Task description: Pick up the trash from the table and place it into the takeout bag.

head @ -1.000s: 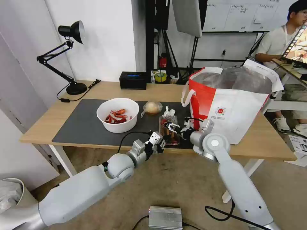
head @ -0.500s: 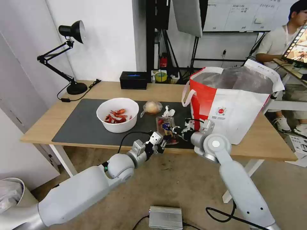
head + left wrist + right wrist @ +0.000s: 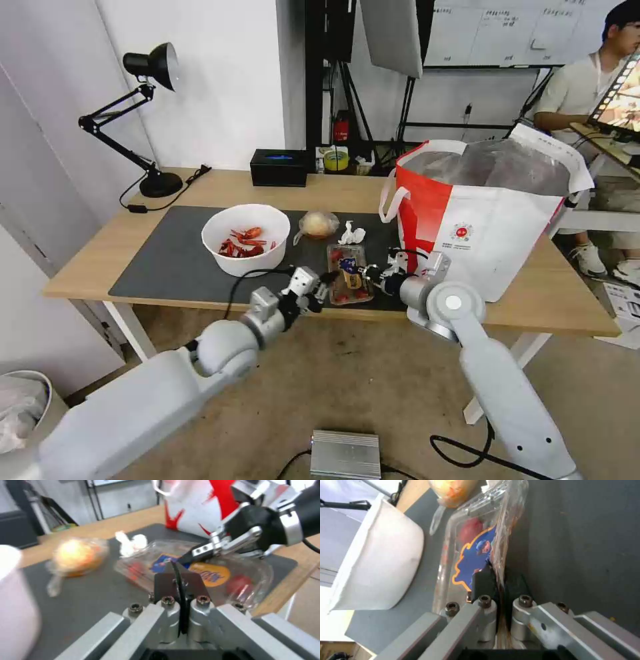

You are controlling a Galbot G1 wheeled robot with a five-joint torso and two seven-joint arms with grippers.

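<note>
Pinching the clear clamshell tray [image 3: 347, 282] at centre frame, the right gripper [image 3: 363, 271] has its fingers clamped on the rim. The left gripper [image 3: 323, 291] sits just left, fingers pressed together, holding nothing.

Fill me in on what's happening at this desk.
The robot is clearing trash into the takeout bag. Its right gripper is shut on the edge of the clear tray on the mat. The left gripper, shut and empty, hangs beside the tray. Bowl, wrapped ball and tissue remain out.

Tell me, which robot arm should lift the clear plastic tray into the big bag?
Probably the right. The right gripper is already pinched on the edge of the clear clamshell tray, right beside the takeout bag. The left gripper is shut and holds nothing, farther from the bag.
</note>
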